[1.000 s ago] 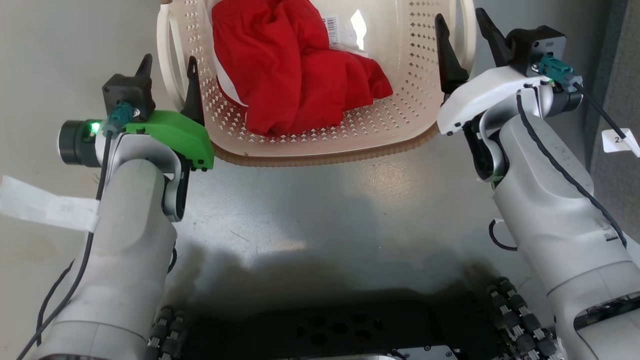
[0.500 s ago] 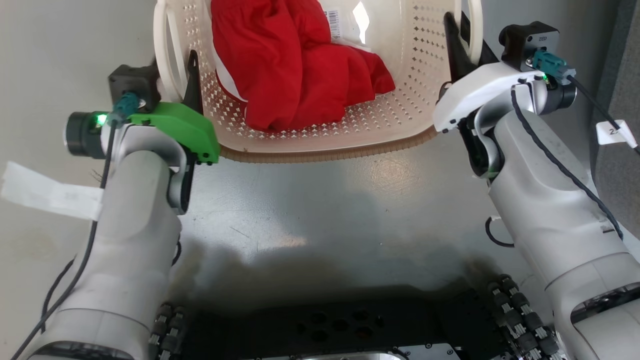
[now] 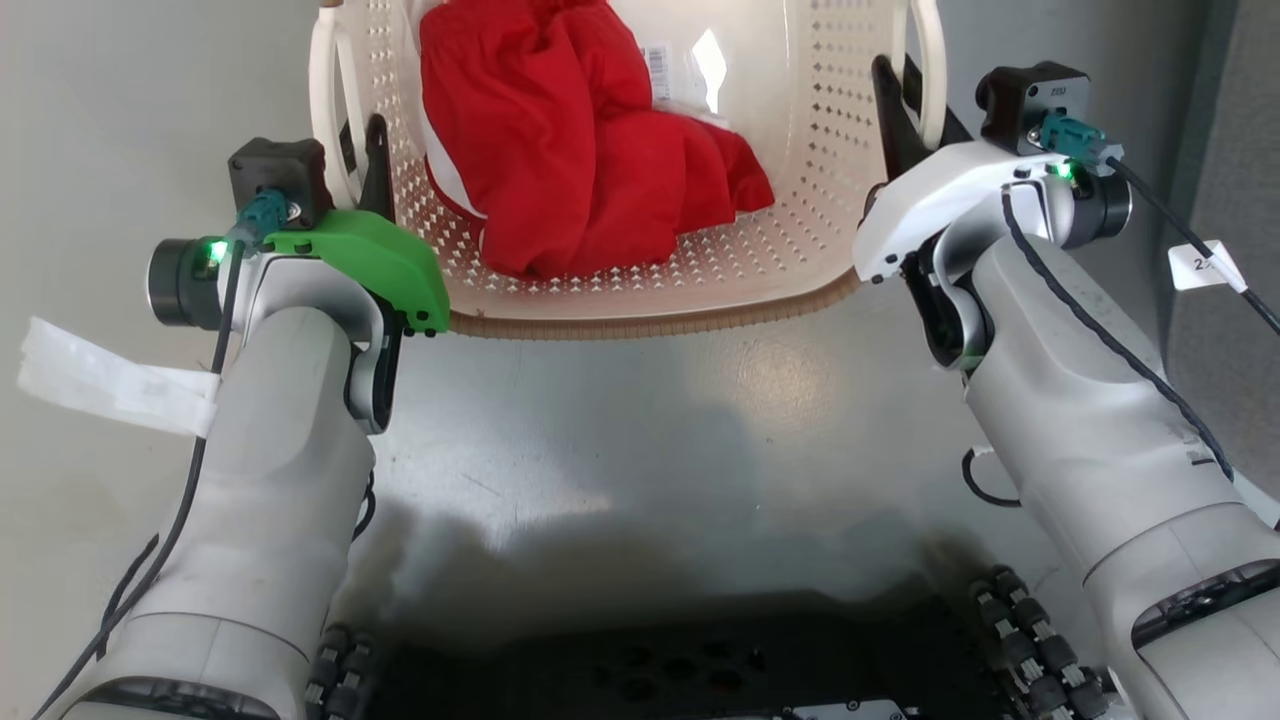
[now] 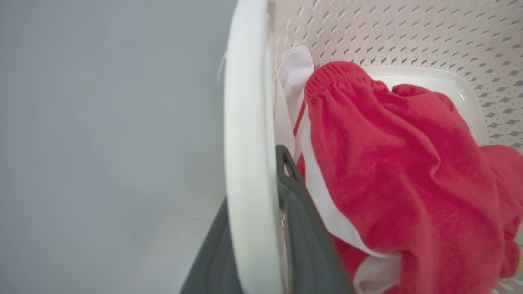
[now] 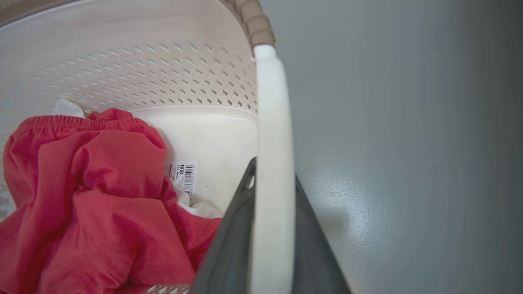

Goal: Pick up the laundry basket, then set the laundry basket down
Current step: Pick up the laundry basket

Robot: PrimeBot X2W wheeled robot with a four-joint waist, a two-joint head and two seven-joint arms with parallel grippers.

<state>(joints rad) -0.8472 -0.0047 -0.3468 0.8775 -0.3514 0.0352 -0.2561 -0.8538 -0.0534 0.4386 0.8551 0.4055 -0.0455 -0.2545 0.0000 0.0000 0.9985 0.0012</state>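
The laundry basket [image 3: 640, 322] is cream-white with perforated walls and a brown rim, and sits at the top centre of the head view on a grey floor. A red garment [image 3: 590, 150] with white trim lies inside it. My left gripper [image 3: 358, 145] is shut on the basket's left white handle [image 4: 249, 163], one dark finger [image 4: 304, 232] inside and one outside. My right gripper [image 3: 900, 90] is shut on the right white handle [image 5: 271, 163], a finger [image 5: 233, 228] on each side. I cannot tell whether the basket rests on the floor.
The glossy grey floor [image 3: 640, 440] stretches between my arms. My dark wheeled base [image 3: 660, 660] runs along the bottom edge. A darker grey strip [image 3: 1240, 150] stands at the far right. A barcode sticker [image 5: 182, 175] lies on the basket's bottom.
Both grippers stood open astride the handles a second ago and have closed on them. The arms have drawn inward and forward a little, and the basket sits slightly differently in view.
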